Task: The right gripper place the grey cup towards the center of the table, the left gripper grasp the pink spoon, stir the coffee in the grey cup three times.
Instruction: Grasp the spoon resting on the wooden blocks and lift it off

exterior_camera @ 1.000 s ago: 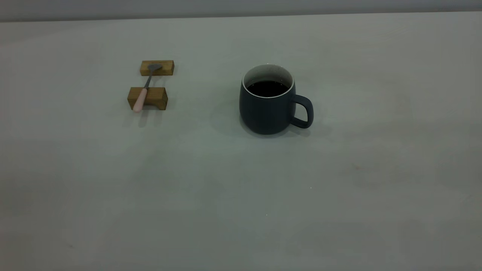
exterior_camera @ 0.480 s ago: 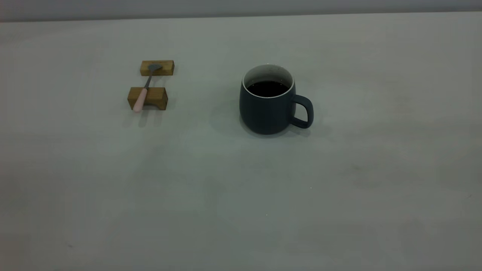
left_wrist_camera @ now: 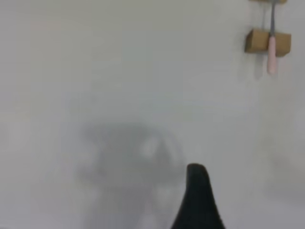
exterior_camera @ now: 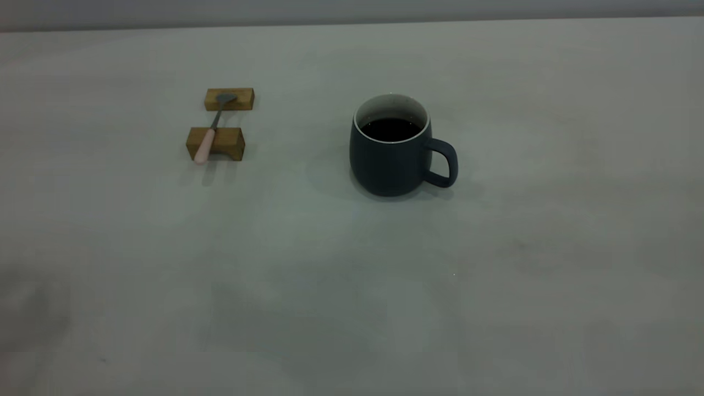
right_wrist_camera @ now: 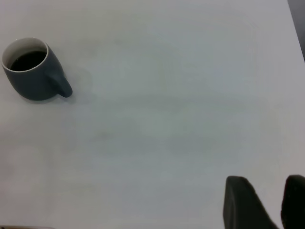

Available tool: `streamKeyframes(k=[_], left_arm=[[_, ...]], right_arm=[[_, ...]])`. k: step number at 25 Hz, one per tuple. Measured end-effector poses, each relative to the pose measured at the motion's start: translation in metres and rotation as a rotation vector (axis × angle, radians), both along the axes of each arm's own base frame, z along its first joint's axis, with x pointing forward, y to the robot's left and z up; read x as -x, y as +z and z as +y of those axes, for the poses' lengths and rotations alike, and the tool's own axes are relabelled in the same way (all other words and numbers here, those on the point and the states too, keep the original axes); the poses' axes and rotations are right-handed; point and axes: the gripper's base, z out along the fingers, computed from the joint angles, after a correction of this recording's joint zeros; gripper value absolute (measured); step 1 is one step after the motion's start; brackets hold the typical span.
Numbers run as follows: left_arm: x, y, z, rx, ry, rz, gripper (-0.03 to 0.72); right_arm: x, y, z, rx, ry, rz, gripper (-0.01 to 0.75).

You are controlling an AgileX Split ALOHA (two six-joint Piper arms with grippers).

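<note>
The pale table point(exterior_camera: 495, 286) is carrying the grey cup point(exterior_camera: 391, 147) upright near its middle, well apart from the right gripper point(right_wrist_camera: 267, 202), whose fingers are standing narrowly parted. The pink spoon point(exterior_camera: 207, 144) is lying across two wooden blocks point(exterior_camera: 215, 143), far from the left gripper point(left_wrist_camera: 198, 200), whose opening I cannot tell.

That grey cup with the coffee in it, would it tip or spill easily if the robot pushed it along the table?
Probably not easily. The grey cup is squat and rounded with a broad base, so it should slide rather than topple. The coffee sits well below the rim, leaving room to slosh. Its matte side may offer decent grip, and the handle sticks out clear to one side.
</note>
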Motion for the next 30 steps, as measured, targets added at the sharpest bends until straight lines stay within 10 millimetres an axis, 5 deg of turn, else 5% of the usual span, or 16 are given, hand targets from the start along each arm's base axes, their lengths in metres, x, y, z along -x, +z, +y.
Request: streamKeyframes(k=[6, 13, 24, 30], left_arm=[[-0.096, -0.053, -0.026, 0.025, -0.074, 0.160, 0.647], [-0.158, -0.138, -0.063, 0.005, -0.153, 0.341, 0.647], [-0.190, -0.238, -0.098, 0.005, -0.204, 0.425, 0.638], [-0.200, -0.257, -0.108, 0.003, -0.223, 0.414, 0.600]], right_arm=[[0.000, 0.000, 0.000, 0.000, 0.000, 0.000, 0.237], [0.000, 0.000, 0.000, 0.000, 0.000, 0.000, 0.237], [0.000, 0.000, 0.000, 0.000, 0.000, 0.000, 0.237], [0.000, 0.000, 0.000, 0.000, 0.000, 0.000, 0.237]])
